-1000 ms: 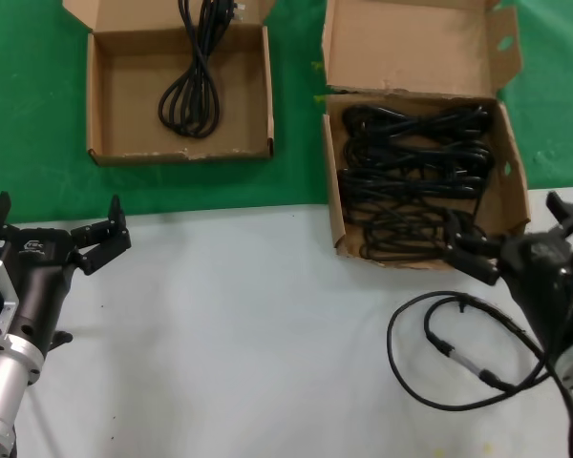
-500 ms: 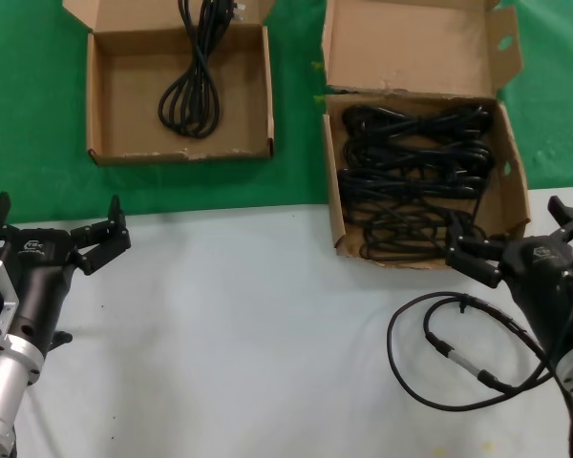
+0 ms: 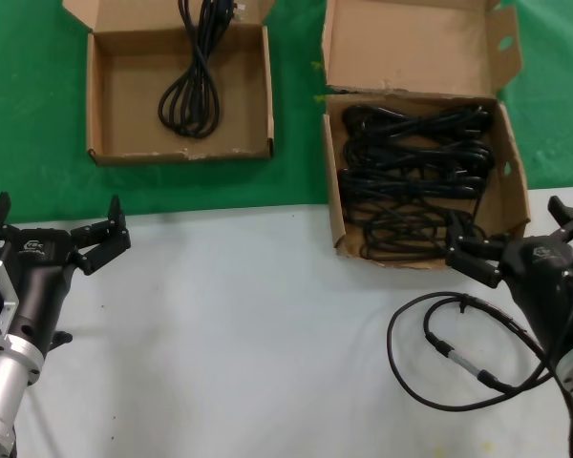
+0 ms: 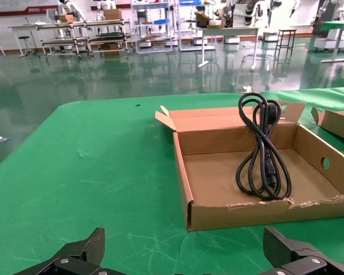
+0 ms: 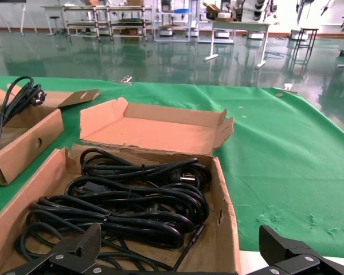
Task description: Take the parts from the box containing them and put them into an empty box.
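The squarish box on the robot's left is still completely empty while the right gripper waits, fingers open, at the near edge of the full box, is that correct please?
Not quite: the squarish box is not empty. One looped power cord already lies in it, its plug end over the back flap, as the head view shows. The rest holds: the right gripper waits, fingers open, at the near edge of the full box.

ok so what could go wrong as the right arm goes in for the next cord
The black looped power cords lie overlapped in the wide brown cardboard box, so the open right end effector may lift several at once. The light box could also drag along. The thin black robot cable looped beside that arm might snag.
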`<state>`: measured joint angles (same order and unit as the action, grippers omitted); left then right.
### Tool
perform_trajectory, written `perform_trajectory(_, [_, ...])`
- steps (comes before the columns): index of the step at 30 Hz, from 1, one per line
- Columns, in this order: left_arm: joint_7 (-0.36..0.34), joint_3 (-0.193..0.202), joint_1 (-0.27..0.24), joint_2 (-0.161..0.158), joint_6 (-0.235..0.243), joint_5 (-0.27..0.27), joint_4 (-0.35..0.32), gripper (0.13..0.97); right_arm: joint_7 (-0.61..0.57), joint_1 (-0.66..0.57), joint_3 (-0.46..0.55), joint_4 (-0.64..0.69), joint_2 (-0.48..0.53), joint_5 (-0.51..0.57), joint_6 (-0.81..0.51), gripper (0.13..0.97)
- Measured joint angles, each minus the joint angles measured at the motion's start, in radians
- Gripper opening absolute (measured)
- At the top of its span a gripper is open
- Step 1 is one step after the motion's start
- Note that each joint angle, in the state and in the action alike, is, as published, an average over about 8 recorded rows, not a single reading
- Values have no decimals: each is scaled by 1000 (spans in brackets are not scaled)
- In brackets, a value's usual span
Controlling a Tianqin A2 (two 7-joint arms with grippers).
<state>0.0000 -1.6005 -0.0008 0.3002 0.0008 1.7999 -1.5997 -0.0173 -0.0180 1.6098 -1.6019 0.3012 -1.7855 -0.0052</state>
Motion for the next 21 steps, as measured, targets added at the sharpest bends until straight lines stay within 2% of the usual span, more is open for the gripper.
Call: perform_trajectory(21, [0, 0, 0, 0, 0, 0, 0, 966, 0, 0, 0, 0, 0, 0, 0, 966])
